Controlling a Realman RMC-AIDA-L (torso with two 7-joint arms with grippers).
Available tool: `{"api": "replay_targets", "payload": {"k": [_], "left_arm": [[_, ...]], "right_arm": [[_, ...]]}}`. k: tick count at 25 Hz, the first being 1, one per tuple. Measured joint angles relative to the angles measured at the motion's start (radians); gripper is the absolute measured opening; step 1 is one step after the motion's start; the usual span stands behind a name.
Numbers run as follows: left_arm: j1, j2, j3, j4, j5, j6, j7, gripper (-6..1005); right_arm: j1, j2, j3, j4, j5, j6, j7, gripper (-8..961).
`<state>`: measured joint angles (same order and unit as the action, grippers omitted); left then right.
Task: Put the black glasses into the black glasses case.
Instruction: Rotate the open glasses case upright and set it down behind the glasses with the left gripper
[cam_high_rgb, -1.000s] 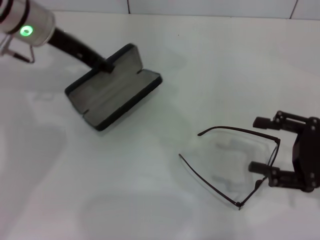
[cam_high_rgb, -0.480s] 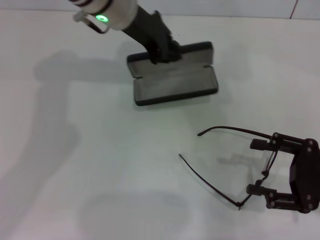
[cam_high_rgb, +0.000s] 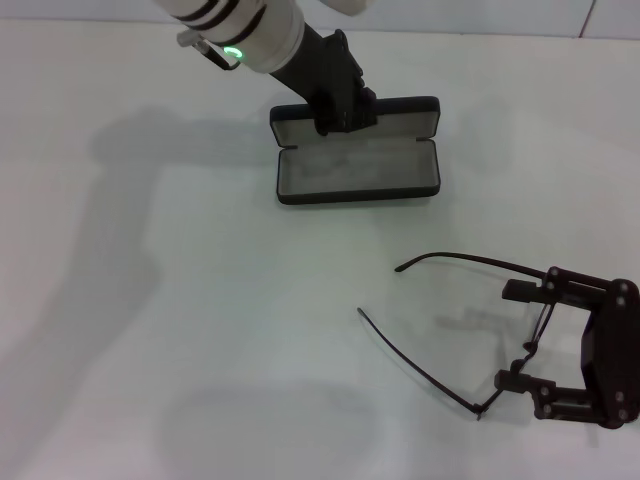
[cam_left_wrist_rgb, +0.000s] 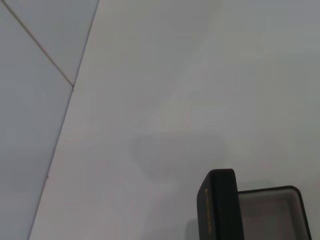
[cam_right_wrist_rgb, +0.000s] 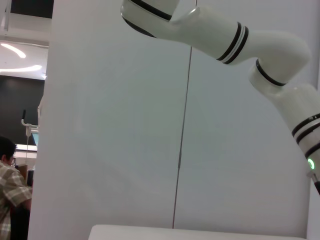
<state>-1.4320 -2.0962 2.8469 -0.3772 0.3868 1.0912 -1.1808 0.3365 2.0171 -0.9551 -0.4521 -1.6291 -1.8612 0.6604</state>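
Black glasses, lying unfolded on the white table, are hovered over at the lens front by the wide-open right gripper, evidently for pickup; farther off, the black glasses case is held open by the left gripper, clamped on its lid.

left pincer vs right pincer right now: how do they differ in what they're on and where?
The left pincer is at the far side of the table, shut on the raised lid of the open black glasses case; the right pincer is near the table's right edge, its fingers open above the front of the black glasses. The case lies open, grey lining up; the glasses lie unfolded. Both things rest on the table.
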Motion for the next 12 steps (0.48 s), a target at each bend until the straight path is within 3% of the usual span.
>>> {"api": "replay_targets", "payload": {"k": [6, 12], "left_arm": [[0.002, -0.001, -0.001, 0.022, 0.011, -0.039, -0.032, 242], [-0.013, 0.002, -0.001, 0.022, 0.041, 0.024, -0.084, 247]], "right_arm": [[0.003, -0.004, 0.004, -0.001, 0.0, 0.005, 0.0, 718], [0.003, -0.005, 0.006, -0.001, 0.0, 0.009, -0.001, 718]]}}
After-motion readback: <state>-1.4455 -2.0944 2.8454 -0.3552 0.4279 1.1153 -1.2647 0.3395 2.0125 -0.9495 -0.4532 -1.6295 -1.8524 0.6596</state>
